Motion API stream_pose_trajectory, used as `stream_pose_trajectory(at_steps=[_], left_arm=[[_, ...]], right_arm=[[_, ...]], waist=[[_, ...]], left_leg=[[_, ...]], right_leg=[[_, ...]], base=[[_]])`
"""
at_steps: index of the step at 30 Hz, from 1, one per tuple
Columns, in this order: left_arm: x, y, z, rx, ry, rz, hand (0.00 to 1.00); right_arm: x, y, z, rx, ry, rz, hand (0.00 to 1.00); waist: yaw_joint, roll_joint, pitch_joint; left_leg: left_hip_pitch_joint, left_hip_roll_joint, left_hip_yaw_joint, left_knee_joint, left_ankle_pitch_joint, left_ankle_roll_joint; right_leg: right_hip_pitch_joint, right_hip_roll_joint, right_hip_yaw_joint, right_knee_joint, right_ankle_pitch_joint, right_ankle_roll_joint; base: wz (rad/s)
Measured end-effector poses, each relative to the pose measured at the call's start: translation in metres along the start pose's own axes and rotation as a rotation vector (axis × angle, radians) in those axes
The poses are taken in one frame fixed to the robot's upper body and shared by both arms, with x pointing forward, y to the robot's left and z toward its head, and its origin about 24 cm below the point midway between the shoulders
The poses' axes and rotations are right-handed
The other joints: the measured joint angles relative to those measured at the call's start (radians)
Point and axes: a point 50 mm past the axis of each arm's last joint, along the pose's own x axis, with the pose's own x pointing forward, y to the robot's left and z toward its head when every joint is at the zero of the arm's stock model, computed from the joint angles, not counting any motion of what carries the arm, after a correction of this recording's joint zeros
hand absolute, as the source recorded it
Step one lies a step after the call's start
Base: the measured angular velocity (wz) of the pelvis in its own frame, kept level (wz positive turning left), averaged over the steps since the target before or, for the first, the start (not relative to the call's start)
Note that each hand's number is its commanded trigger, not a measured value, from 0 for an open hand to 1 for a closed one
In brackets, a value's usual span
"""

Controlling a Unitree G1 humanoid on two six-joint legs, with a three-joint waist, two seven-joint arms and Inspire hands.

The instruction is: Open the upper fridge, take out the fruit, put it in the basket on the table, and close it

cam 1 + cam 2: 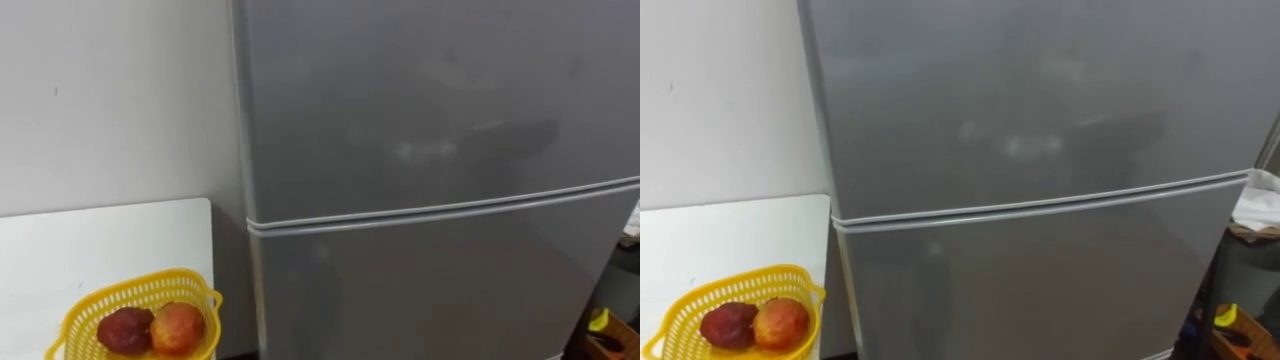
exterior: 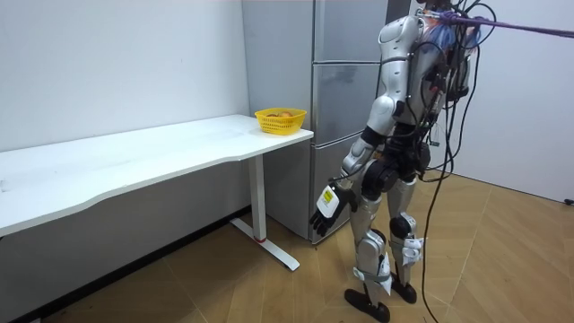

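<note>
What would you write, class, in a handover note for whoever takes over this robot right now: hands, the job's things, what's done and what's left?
Left hand: hangs at the robot's side, fingers relaxed, holding nothing.
Robot stands facing the grey fridge; upper door and lower door are both shut.
Yellow basket with two fruits sits on the white table left of the fridge.
Done: robot is at the fridge.
Left: open the upper door and take the item out; contents unseen.

Fridge [image 1: 430,150] plain silver-grey, a paler line across between its doors; basket [image 1: 150,285] bright yellow, open lattice; in it a dark red fruit [image 1: 125,330] and an orange-red fruit [image 1: 178,326]; table [image 1: 100,250] white; wall [image 1: 110,100] off-white; floor [image 2: 224,287] tan wood, angled parquet.
</note>
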Motion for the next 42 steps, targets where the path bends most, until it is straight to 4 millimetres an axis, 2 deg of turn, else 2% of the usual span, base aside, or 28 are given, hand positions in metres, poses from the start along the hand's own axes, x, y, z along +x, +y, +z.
stream_pose_trajectory(at_steps=[3,6,7,8,10,14,19,25,29,42], left_arm=[[0.001,0.001,0.003,0.001,-0.004,-0.008,0.00],[0.001,0.001,0.003,-0.002,-0.002,-0.016,0.00],[0.001,0.001,0.005,0.001,-0.006,-0.014,0.00],[0.001,0.001,0.006,0.003,-0.010,-0.015,0.00],[0.001,0.001,0.007,0.003,-0.012,-0.016,0.00],[0.001,0.000,0.003,0.007,0.002,-0.022,0.00],[0.001,-0.002,0.004,0.021,0.000,-0.031,0.00],[0.002,-0.004,0.007,0.028,-0.004,-0.049,0.00],[0.002,-0.007,-0.001,0.059,0.027,-0.061,0.00],[0.002,-0.014,-0.007,0.122,0.086,-0.094,0.00]], right_arm=[[-0.015,0.015,-0.024,-0.078,0.083,0.150,0.00],[-0.033,0.032,-0.057,-0.121,0.221,0.273,0.00],[-0.042,0.036,-0.074,-0.148,0.293,0.318,0.00],[-0.051,0.039,-0.089,-0.171,0.364,0.364,0.00],[-0.063,0.041,-0.106,-0.197,0.456,0.420,0.00],[-0.093,0.047,-0.140,-0.264,0.623,0.550,0.00],[-0.120,0.051,-0.158,-0.306,0.728,0.642,0.00],[-0.158,0.057,-0.175,-0.343,0.853,0.755,0.00],[-0.181,0.050,-0.188,-0.374,0.961,0.786,0.00],[-0.212,0.046,-0.197,-0.390,1.086,0.874,0.00]], waist=[[0.016,-0.003,0.0006],[0.017,-0.011,-0.0003],[0.021,-0.014,-0.0012],[0.030,-0.015,-0.0009],[0.042,-0.013,-0.0005],[0.046,-0.011,0.0005],[0.055,0.007,0.0037],[0.071,0.007,0.0051],[0.074,0.008,0.0075],[0.088,0.018,0.0076]], left_leg=[[-0.003,0.001,0.006,0.000,0.000,0.000],[-0.003,-0.001,-0.003,0.001,0.000,0.001],[-0.004,-0.002,-0.006,0.001,0.000,0.001],[-0.006,-0.002,-0.006,0.001,0.000,0.001],[-0.007,-0.002,-0.006,0.001,0.000,0.001],[-0.007,-0.002,-0.010,0.002,0.000,0.001],[-0.003,-0.005,-0.020,0.005,0.000,0.001],[-0.001,-0.007,-0.030,0.013,-0.001,0.001],[0.000,-0.009,-0.038,0.020,-0.006,0.002],[0.000,-0.013,-0.051,0.018,-0.012,0.000]], right_leg=[[-0.003,-0.001,0.002,0.003,0.000,0.000],[0.000,-0.002,-0.004,0.002,0.000,0.000],[0.002,-0.003,-0.008,-0.001,0.000,0.000],[0.002,-0.003,-0.009,-0.001,0.000,0.000],[0.000,-0.003,-0.009,-0.002,0.000,0.000],[0.004,-0.003,-0.017,-0.004,0.000,0.000],[0.014,-0.004,-0.025,-0.006,0.000,0.000],[0.031,-0.008,-0.026,-0.024,-0.001,0.000],[0.037,-0.007,-0.029,-0.039,-0.005,0.004],[0.045,-0.003,-0.035,-0.043,-0.008,0.006]], base=[[-0.05],[0.07],[0.07],[0.04],[0.00],[0.03],[0.05],[0.06],[0.06],[0.02]])
